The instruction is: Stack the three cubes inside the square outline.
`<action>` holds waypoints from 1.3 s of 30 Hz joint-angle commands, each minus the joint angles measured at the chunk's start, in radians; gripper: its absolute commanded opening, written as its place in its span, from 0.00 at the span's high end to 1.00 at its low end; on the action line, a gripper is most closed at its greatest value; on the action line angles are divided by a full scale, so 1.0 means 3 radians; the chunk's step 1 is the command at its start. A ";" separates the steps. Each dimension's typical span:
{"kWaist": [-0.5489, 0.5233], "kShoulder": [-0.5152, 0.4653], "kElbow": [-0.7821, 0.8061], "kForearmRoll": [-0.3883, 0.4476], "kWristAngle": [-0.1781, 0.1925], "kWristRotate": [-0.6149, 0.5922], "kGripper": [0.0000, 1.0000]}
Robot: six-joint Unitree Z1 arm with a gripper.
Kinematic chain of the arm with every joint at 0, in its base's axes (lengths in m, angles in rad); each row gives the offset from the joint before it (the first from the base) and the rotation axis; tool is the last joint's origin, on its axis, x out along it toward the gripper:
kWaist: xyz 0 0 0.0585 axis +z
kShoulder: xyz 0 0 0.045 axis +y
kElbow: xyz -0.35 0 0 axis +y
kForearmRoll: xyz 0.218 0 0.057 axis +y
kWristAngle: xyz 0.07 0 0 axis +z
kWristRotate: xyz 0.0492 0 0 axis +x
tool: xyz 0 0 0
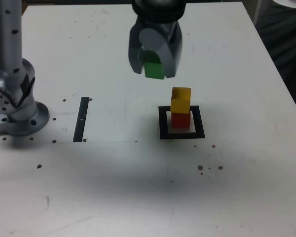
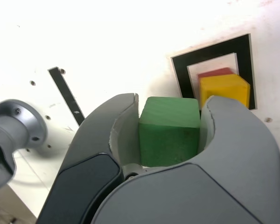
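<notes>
1. Exterior view: I read the gripper point(image 1: 155, 66) as pinching the green cube point(image 1: 154, 70), carried in the air above the middle of the tabletop point(image 1: 227, 187), toward its far edge.
2. Exterior view: the yellow cube point(image 1: 181, 100) sits on the red cube point(image 1: 180, 120) inside the square outline point(image 1: 182, 135), just to the exterior view's right of the gripper and nearer the front edge. The yellow cube looks slightly rotated against the red one. The thin black strip point(image 1: 81, 119) and the arm base point(image 1: 15, 106) lie toward the tabletop's left edge in this view.
3. Wrist view: the green cube point(image 2: 169, 130) is held on 2 opposite flat faces between the jaws; its upper face is exposed. The 2-cube stack and outline point(image 2: 214, 51) lie just beyond it.
4. Handling judgement: the cube appears rigid, light and smooth-faced. I would keep the hold on parallel faces, squarely; an off-centre placement may topple the 2-high stack.
</notes>
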 commanded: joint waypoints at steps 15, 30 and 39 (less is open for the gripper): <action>-0.0007 0.0356 -0.0363 0.0004 -0.0225 -0.0088 0.72; 0.0007 0.0469 -0.0394 -0.0061 -0.0231 -0.0077 0.72; 0.0039 0.0482 -0.0357 -0.0125 -0.0230 -0.0021 0.10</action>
